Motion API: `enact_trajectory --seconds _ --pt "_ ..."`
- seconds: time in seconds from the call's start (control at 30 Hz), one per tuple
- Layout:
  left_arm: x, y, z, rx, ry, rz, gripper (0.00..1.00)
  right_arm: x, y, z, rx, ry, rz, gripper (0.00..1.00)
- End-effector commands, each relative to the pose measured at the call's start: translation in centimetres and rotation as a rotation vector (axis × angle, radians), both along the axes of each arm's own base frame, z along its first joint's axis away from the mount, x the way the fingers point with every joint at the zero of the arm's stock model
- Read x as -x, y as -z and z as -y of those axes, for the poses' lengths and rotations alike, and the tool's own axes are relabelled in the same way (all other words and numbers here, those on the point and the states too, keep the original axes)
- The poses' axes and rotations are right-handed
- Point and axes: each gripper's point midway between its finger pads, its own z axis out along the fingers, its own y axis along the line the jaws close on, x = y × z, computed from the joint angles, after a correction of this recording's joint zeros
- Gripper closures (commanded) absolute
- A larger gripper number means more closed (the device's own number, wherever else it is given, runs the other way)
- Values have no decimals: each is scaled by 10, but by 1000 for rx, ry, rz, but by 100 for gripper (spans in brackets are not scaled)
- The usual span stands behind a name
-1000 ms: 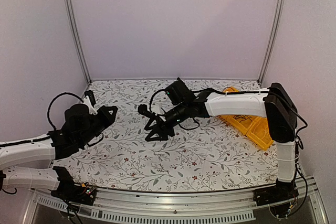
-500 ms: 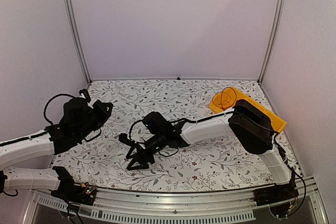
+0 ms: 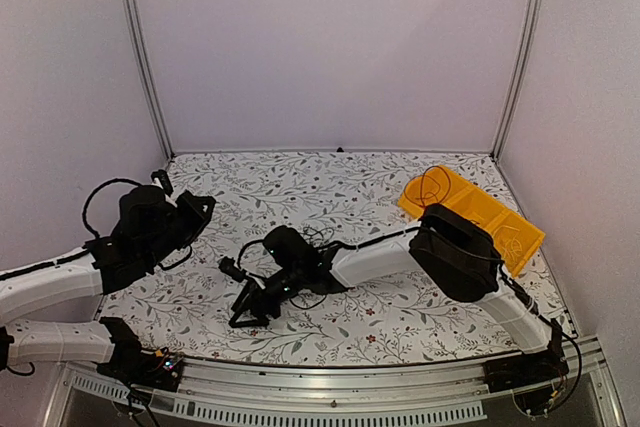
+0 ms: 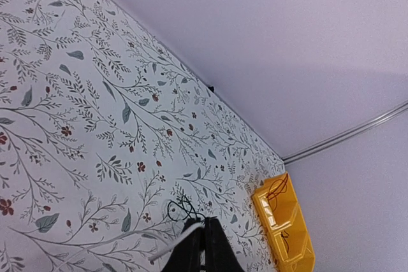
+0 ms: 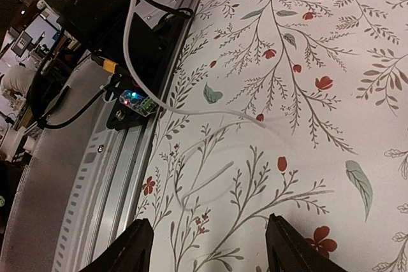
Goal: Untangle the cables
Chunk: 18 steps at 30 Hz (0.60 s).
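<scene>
Right wrist view puts our right gripper (image 5: 209,234) with jaws apart over the whitish cable (image 5: 191,111), so next we should close on it; the left gripper (image 3: 197,209) is shut.

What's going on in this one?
Two robot arms are working on loose cables on a floral table. The right arm stretches across toward the near edge. The right pincer is open over a whitish cable lying on the table, not gripping it. The left pincer hangs over the table's left side; it is shut. A black cable sits mid-table, and more lie coiled in the yellow bin at far right.
</scene>
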Motion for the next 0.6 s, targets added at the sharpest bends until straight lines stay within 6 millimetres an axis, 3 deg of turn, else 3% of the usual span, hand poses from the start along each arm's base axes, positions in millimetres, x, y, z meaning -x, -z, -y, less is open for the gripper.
enact_trajectory --seconds 0.0,0.2,0.3,0.37,0.4,0.5,0.57 --pt "-3 -17 -1 1 5 35 100 20 6 -15 -14 -33 -34 35" --pt "-1 -19 -1 -7 16 41 100 26 15 -28 -5 -9 -49 37" --pt "1 -21 -2 -17 21 44 100 18 24 -34 26 64 -55 46" --pt "4 -25 -4 -21 19 50 100 10 30 -35 56 117 -58 59" --pt "5 -27 -6 -23 15 54 100 7 30 -32 75 138 -57 73" --pt "8 -39 -12 -48 4 74 100 -7 24 -18 109 185 -33 100" --pt "10 -54 -18 -66 -11 101 100 -19 19 -1 134 212 -20 100"
